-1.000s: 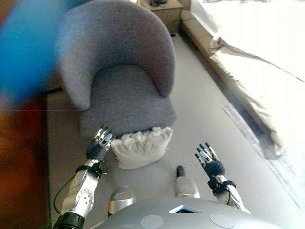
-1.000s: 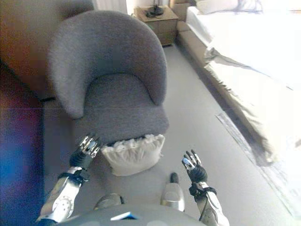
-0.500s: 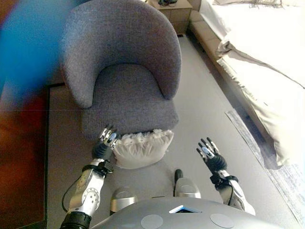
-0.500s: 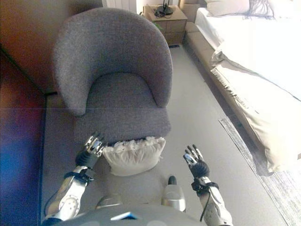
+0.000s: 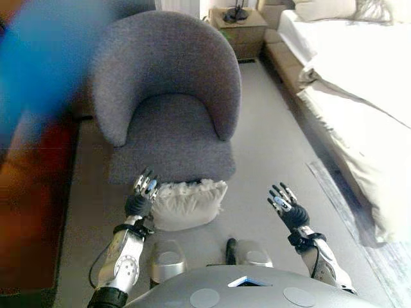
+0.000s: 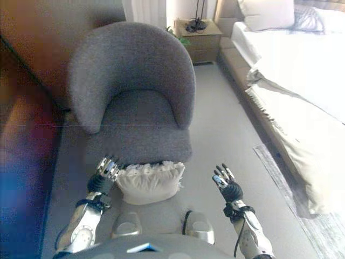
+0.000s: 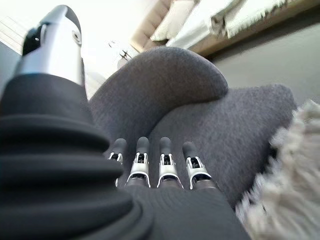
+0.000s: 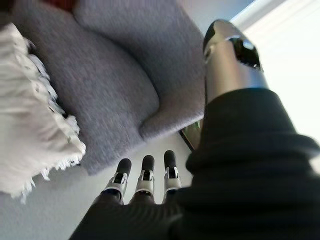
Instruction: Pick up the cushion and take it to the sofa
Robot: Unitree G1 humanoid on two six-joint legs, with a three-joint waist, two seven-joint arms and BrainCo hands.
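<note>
A cream cushion (image 5: 187, 204) with a fringed top edge lies on the grey floor, leaning against the front of a grey round armchair (image 5: 168, 109). It also shows in the left wrist view (image 7: 285, 195) and the right wrist view (image 8: 27, 120). My left hand (image 5: 142, 196) is open, fingers straight, just beside the cushion's left edge. My right hand (image 5: 286, 208) is open, fingers spread, well to the right of the cushion and apart from it. Neither hand holds anything.
A bed (image 5: 359, 96) with white and beige bedding runs along the right. A wooden nightstand (image 5: 241, 25) stands behind the armchair. A dark brown wall (image 6: 32, 108) runs along the left. A rug edge (image 6: 280, 178) lies at the right.
The camera view has shifted, so more of the room's far end shows. Both hands stay open in nearly the same places beside the cushion. The cushion has not moved.
</note>
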